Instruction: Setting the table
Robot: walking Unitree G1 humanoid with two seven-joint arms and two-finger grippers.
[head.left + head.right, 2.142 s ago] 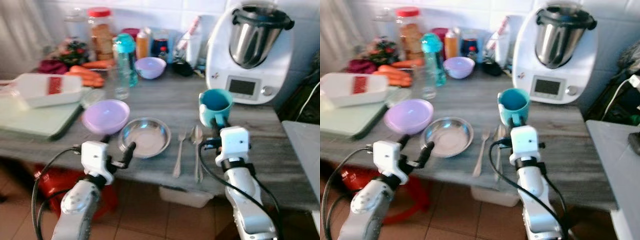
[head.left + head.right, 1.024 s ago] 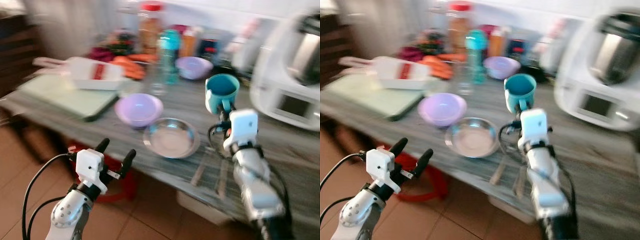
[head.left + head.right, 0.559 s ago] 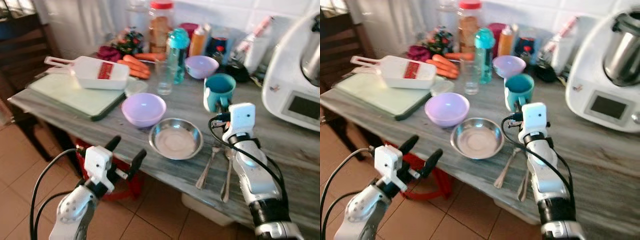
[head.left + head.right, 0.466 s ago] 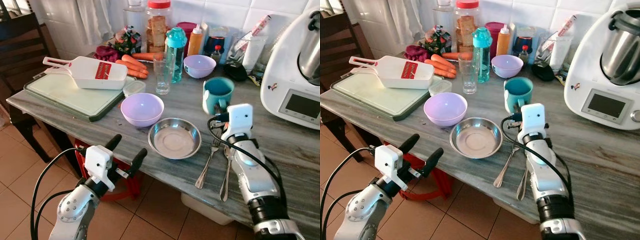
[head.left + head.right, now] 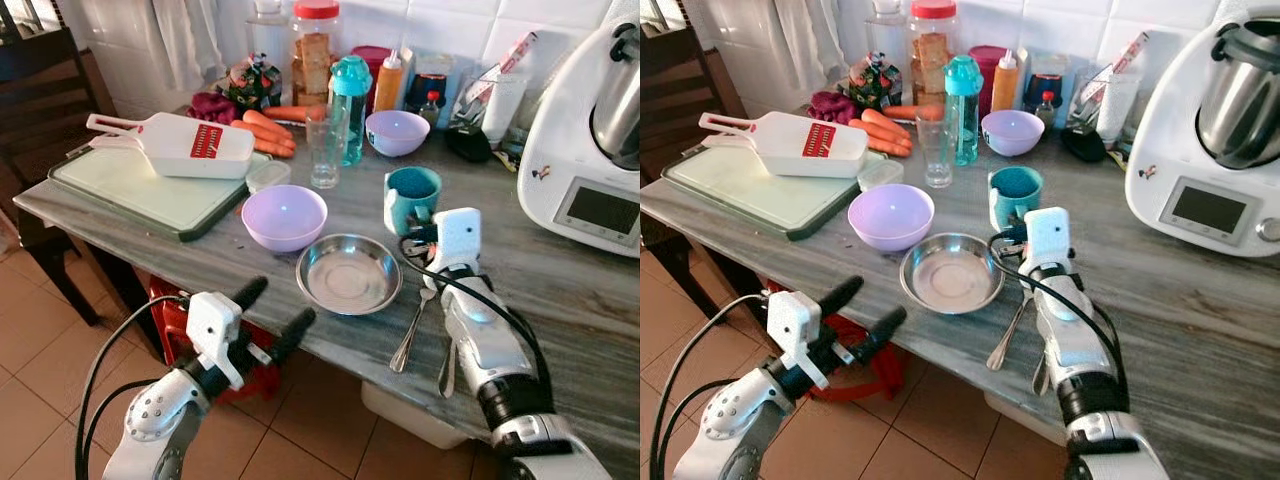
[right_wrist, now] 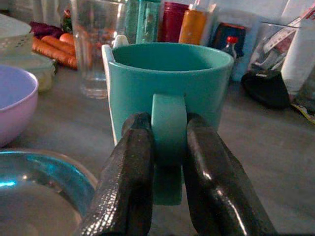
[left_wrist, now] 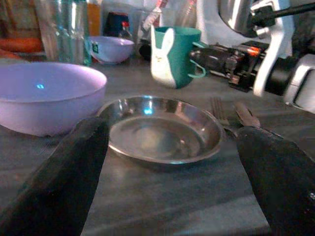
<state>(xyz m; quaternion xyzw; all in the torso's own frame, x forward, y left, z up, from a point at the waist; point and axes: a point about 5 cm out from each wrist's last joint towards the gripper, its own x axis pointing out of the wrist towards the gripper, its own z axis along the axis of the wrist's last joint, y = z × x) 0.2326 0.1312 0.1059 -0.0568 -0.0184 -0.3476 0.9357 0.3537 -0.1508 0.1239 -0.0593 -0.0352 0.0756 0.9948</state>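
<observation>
A teal mug (image 5: 412, 194) is held in the air above the grey marble table (image 5: 560, 290), right of a steel plate (image 5: 349, 274). My right gripper (image 5: 424, 236) is shut on the mug's handle; in the right wrist view both fingers (image 6: 133, 167) pinch the handle of the mug (image 6: 167, 73). A fork (image 5: 410, 335) and a spoon (image 5: 446, 362) lie under my right forearm. A purple bowl (image 5: 285, 215) sits left of the plate. My left gripper (image 5: 277, 308) is open, held just off the table's front edge, facing the plate (image 7: 160, 130).
A green cutting board (image 5: 130, 185) with a white slicer (image 5: 175, 145) fills the table's left end. Behind stand a glass (image 5: 323, 147), a teal bottle (image 5: 350, 95), a second purple bowl (image 5: 397, 130), jars and carrots. A white kitchen machine (image 5: 590, 150) stands at right, a dark chair (image 5: 40, 80) at left.
My right gripper has carried the mug through the air a little down and to the left, toward the plate. My left gripper has come right, closer to the table edge. Earlier blur was camera motion.
</observation>
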